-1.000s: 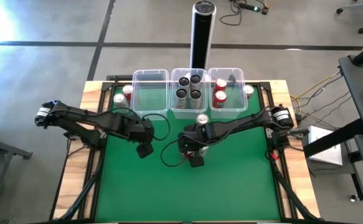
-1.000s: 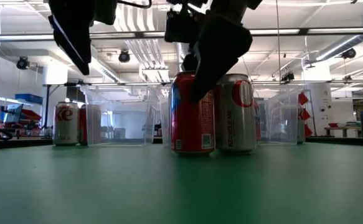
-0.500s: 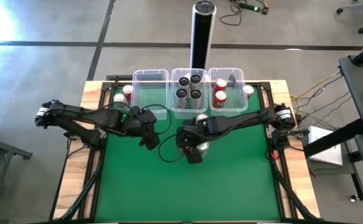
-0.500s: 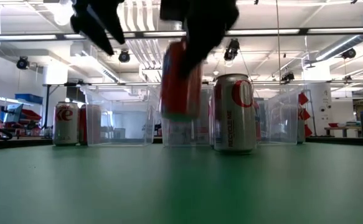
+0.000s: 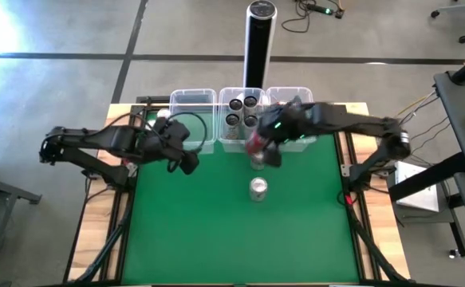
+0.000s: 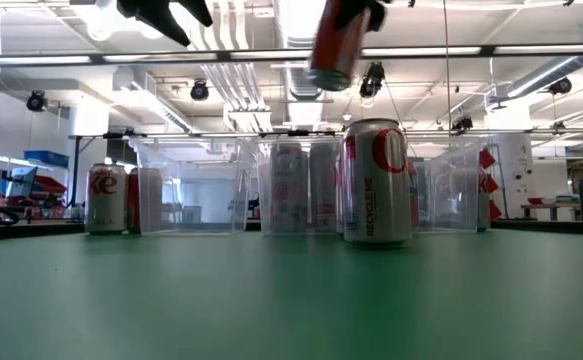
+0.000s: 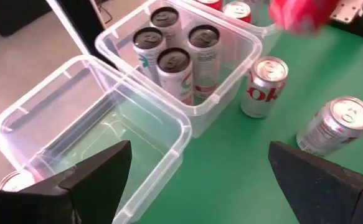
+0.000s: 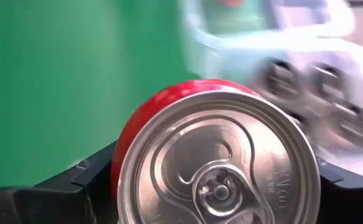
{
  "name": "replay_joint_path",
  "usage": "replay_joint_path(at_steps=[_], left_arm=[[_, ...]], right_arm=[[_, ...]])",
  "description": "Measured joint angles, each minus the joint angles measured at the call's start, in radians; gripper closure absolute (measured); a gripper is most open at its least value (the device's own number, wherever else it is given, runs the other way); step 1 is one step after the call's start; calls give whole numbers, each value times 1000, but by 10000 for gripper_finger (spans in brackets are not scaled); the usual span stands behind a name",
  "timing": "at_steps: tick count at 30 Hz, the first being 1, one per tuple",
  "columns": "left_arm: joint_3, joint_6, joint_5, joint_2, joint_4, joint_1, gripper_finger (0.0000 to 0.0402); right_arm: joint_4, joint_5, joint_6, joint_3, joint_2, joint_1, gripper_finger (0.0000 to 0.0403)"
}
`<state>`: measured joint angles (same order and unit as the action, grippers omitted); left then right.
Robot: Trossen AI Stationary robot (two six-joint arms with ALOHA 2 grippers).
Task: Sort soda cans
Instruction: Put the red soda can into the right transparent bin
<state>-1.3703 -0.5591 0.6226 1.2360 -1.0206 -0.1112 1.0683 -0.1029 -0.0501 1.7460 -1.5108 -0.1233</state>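
My right gripper (image 5: pixel 261 150) is shut on a red soda can (image 6: pixel 333 45) and holds it high above the green mat, just in front of the middle bin (image 5: pixel 242 119), which has several dark cans in it. Two silver-white cans stand on the mat: one (image 5: pixel 258 188) at the centre, the other (image 7: pixel 263 87) nearer the bins. The left bin (image 5: pixel 192 112) is empty. The right bin (image 5: pixel 292 100) is partly hidden by my right arm. My left gripper (image 7: pixel 200 183) hangs open and empty in front of the left bin. My right gripper pinches the red can between its two fingers, which sit on opposite sides of the can's wall (image 8: pixel 128 146) near its top end. The fingers (image 8: pixel 75 186) come from above. The can hangs tilted below them, lifted clear of the mat, with its silver top (image 8: pixel 215 165) toward the wrist.
A silver-white can (image 6: pixel 104 198) stands left of the bins, with a red one just behind it. A tall black post (image 5: pixel 259 36) stands behind the middle bin. The near half of the mat (image 5: pixel 240 247) is bare.
My right gripper has lifted the red can off the mat beside the silver can and carried it up and toward the far edge, close to the bins. The can has tipped from upright to tilted. My left gripper has risen and moved toward the far edge, toward the left bin.
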Motion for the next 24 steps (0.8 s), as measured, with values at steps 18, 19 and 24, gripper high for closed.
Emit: replay_joint_path(at_steps=[18, 19, 24], left_arm=[[44, 6, -45, -32, 29, 51, 40], [44, 8, -45, -33, 36, 59, 40], [44, 8, -47, -33, 36, 93, 40]], right_arm=[[-13, 64, -212, -454, 292, -501, 99], [-16, 72, -221, -469, 281, -514, 99], [-45, 137, -248, -512, 238, -607, 99]])
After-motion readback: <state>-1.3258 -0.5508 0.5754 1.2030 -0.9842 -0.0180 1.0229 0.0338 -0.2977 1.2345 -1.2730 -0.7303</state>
